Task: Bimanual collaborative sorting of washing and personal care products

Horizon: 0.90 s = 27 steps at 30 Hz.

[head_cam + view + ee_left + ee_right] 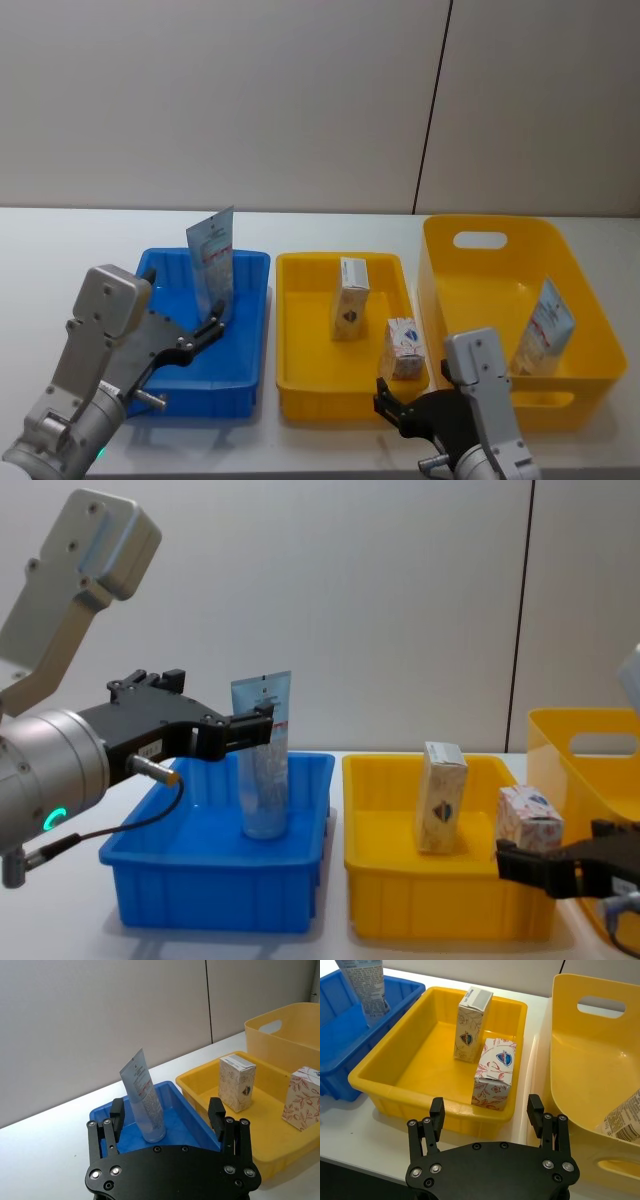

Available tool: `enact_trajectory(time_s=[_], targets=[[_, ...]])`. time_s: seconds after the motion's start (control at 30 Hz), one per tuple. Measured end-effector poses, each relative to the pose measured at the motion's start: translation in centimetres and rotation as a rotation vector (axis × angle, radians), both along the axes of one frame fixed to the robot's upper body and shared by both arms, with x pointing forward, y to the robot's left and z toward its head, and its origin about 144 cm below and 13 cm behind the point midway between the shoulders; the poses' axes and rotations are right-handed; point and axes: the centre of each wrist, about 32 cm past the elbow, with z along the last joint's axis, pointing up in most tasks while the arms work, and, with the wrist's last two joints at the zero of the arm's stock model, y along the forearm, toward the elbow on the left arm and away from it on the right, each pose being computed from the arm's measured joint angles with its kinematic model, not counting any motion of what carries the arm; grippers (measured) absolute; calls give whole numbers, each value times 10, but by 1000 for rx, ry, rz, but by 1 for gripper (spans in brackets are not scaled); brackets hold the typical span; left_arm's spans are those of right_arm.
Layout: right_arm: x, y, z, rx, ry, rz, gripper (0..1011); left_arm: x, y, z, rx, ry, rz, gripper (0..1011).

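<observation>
A pale-blue squeeze tube (212,262) stands upright in the blue bin (248,375), crimped end up. My left gripper (205,335) is open just short of it, one finger on each side of the tube (144,1095) in the left wrist view. Two cream boxes (351,298) (403,347) stand in the shallow yellow tray (300,400). My right gripper (395,400) is open at the tray's near edge, in front of the nearer box (495,1072). Another tube (545,328) leans inside the deep yellow bin (480,225).
The three containers sit side by side on a white table (60,240), blue at the left, the deep bin with a handle slot (600,1006) at the right. A grey wall stands behind. Bare table lies left of the blue bin.
</observation>
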Motion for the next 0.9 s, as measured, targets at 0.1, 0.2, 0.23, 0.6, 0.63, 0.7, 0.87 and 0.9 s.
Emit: enact_trajectory(time_s=[0.1,0.2,0.23,0.6,0.63,0.7,0.87,0.9], targets=[[1,1,0,1,0,-1,1003,0,0,0,0,0,0,1001],[1,3,0,1,-1,-3,1003,0,0,0,0,0,0,1001],[1,3,0,2,-1,-4,1003,0,0,0,0,0,0,1001],[10,10,-1,-2,-13,-52,1003,0,0,0,0,0,0,1001],[11,11,-1,-3,-14,-57,1003,0,0,0,0,0,0,1001],[13,12,-1,-2,-14,-61,1003,0,0,0,0,0,0,1001],[19,14,-1,-3,-16,-71,1003,0,0,0,0,0,0,1001],[20,15,-1,-2,-16,-72,1003,0,0,0,0,0,0,1002]])
